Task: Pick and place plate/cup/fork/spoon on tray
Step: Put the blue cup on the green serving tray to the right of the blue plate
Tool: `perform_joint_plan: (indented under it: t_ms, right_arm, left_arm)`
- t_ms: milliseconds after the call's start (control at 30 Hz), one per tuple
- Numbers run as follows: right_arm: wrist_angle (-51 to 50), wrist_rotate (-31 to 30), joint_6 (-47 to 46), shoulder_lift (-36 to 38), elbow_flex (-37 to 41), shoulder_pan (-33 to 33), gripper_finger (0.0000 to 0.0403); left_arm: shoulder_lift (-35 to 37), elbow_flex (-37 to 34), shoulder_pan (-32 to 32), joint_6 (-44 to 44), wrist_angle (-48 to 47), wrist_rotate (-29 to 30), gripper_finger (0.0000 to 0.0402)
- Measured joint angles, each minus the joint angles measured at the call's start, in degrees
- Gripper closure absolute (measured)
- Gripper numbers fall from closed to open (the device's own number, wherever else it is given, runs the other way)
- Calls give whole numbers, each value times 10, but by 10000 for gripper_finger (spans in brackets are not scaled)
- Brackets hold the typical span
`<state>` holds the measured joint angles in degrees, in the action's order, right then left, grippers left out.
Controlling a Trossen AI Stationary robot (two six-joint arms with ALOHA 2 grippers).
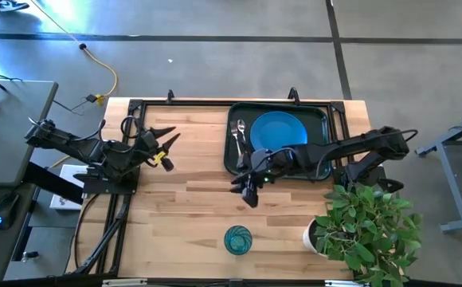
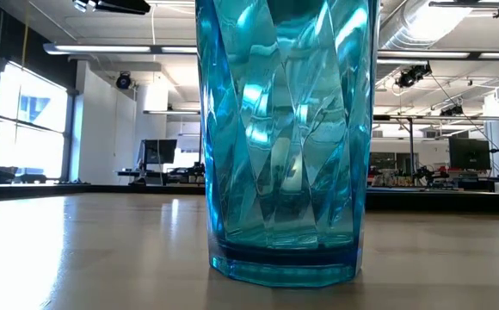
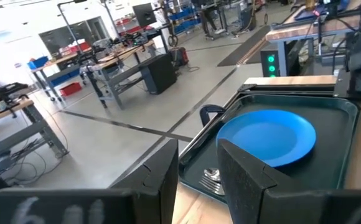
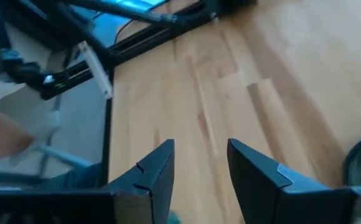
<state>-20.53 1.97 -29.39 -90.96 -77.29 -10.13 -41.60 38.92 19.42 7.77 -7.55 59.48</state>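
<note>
Plate, fork and spoon already lie on the tray, upper centre-right of the high view. Only the cup is left, standing upright on the wooden surface at bottom centre, well apart from the tray.

Right hand sits just below the tray's lower left corner, fingers narrowly parted, holding nothing. Left hand waits at centre left, fingers slightly apart, empty.

Step in hand, I judge: going for the cup. Next move calls for the right hand to travel down-frame, widen, and close around the tumbler.

Potted plant at lower right stands near the cup; leaves could brush the arm. Otherwise path looks clear.
</note>
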Motion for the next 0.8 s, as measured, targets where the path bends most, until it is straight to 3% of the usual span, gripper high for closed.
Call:
perform_joint_plan:
  t_ms: [133,367,667,800]
  right_arm:
    - [-14,-64,0,0,-20,-13,242]
    - [-26,-76,-6,-2,-22,-37,208]
    - [16,-100,20,-47,-22,-77,206]
    - [13,-102,-9,-48,-22,-81,206]
  left_arm:
    - [0,0,0,0,0,-3,298]
    - [0,0,0,0,-1,-3,298]
    - [0,0,0,-15,-2,-3,298]
    - [0,0,0,-22,-2,-4,298]
